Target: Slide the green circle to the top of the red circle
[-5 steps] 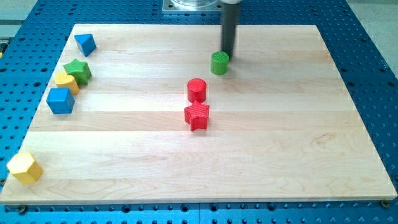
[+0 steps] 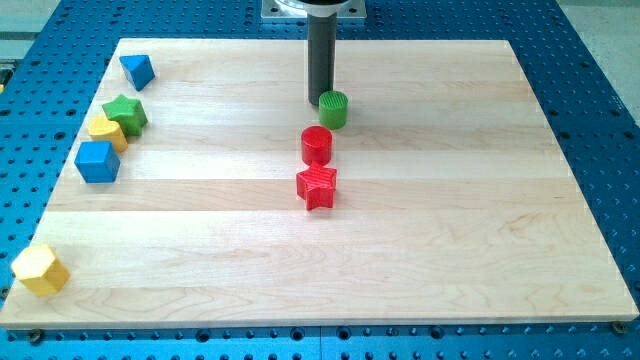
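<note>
1. Rod hanging straight down from a metal mount at the view's top centre, dark and upright, no lean visible.
2. My tip (image 2: 320, 106) resting on the table (image 2: 480, 250), just at the view's left of the green circle (image 2: 333, 110), touching it or very nearly so; exact contact hard to judge.
3. No gripper on this arm: only the plain rod, so nothing wide, narrow or clasped to tell; tip bare against the wood.
4. Green circle standing upright in the upper middle of the table, above the red circle (image 2: 316, 145) and slightly toward the view's right of it; a narrow strip of wood between the two, not touching.
5. Red circle upright, directly above the red star (image 2: 317, 186), close to it; whether the two meet cannot be made out.
6. Tip placed above the red circle, roughly in line with it, well clear of the red star.
7. Far off at the view's left edge: blue triangle-like block (image 2: 137, 71) near the top corner, green star (image 2: 125, 113) below it, yellow block (image 2: 107, 131) touching the green star, blue cube (image 2: 97, 161) just under those.
8. Yellow hexagon-like block (image 2: 40, 269) alone at the view's bottom left corner, near the table edge.
9. Table lying on a blue perforated base (image 2: 600, 120).
</note>
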`<action>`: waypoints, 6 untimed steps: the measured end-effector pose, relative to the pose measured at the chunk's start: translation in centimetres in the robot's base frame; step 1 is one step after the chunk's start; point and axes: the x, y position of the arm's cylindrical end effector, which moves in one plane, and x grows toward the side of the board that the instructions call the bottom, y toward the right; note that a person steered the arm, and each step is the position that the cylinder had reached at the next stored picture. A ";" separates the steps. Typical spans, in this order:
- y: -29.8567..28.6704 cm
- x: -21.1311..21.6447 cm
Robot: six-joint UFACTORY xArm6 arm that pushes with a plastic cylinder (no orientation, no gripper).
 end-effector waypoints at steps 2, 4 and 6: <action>3.4 -4.2; 4.8 1.3; 0.7 -1.7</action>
